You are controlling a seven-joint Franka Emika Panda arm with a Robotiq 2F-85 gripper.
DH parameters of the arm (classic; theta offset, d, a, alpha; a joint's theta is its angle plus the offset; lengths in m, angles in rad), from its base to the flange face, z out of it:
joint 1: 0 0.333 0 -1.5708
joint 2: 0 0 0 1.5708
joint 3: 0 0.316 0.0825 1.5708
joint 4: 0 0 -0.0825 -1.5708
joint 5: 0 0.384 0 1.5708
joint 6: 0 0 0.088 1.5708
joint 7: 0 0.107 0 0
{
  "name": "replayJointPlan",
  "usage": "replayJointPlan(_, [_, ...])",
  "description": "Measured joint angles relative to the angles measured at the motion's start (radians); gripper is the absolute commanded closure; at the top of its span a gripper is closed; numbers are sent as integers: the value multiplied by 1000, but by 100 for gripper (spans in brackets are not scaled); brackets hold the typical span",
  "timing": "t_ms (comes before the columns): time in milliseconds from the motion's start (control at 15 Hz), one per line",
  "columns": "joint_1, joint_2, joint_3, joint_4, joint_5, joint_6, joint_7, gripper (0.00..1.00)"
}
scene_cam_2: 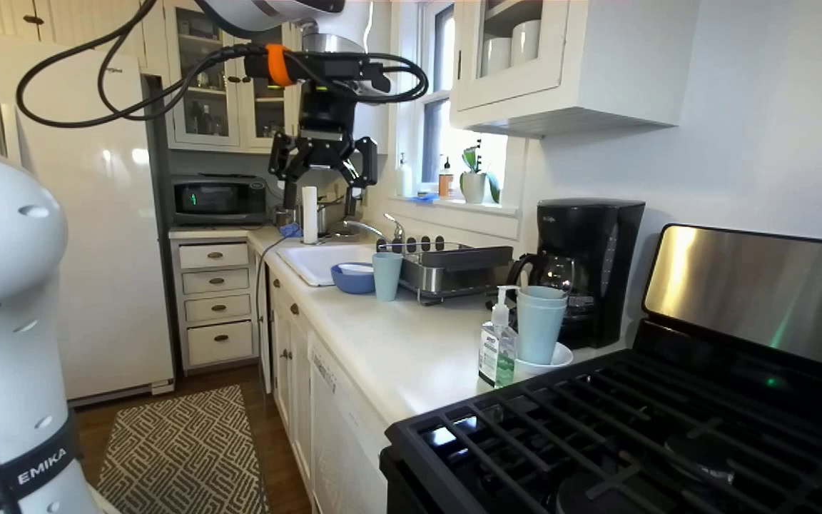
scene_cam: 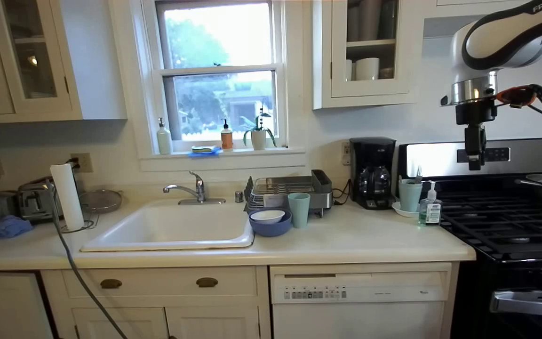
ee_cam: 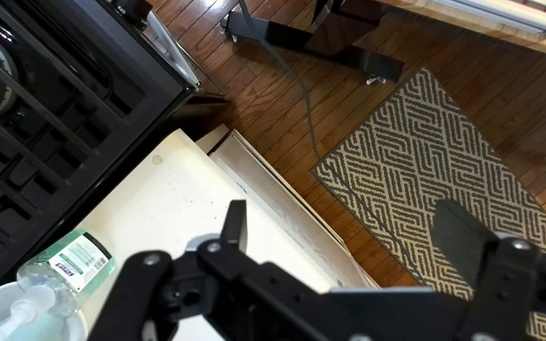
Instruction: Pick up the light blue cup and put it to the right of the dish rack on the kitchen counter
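Note:
The light blue cup (scene_cam: 299,210) stands upright on the off-white kitchen counter (scene_cam: 346,245), at the front of the dark grey dish rack (scene_cam: 282,188) and beside the blue bowl. The cup (scene_cam_2: 387,276), rack (scene_cam_2: 454,275) and counter (scene_cam_2: 382,335) also show in an exterior view. A similar pale blue cup (scene_cam: 410,195) holding utensils stands on a white saucer near the stove; it looks like nested cups (scene_cam_2: 541,325). My gripper (scene_cam_2: 320,208) is open and empty, high in the air. In an exterior view the gripper (scene_cam: 475,165) appears before the stove's back panel. In the wrist view its fingers (ee_cam: 339,208) are wide apart.
A blue bowl (scene_cam: 271,228) with a white bowl in it sits left of the cup. A black coffee maker (scene_cam: 372,174) stands right of the rack. A sanitizer bottle (scene_cam: 430,209) stands by the stove (scene_cam_2: 632,442). The white sink (scene_cam: 172,226) is left; an upper cabinet (scene_cam: 370,56) hangs above.

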Motion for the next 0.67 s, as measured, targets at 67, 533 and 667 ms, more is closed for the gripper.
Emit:
replayJointPlan(67, [0,0,0,0,0,0,0,0])
replayJointPlan(533, [0,0,0,0,0,0,0,0])
replayJointPlan(667, [1,1,1,0,7,0,6,0])
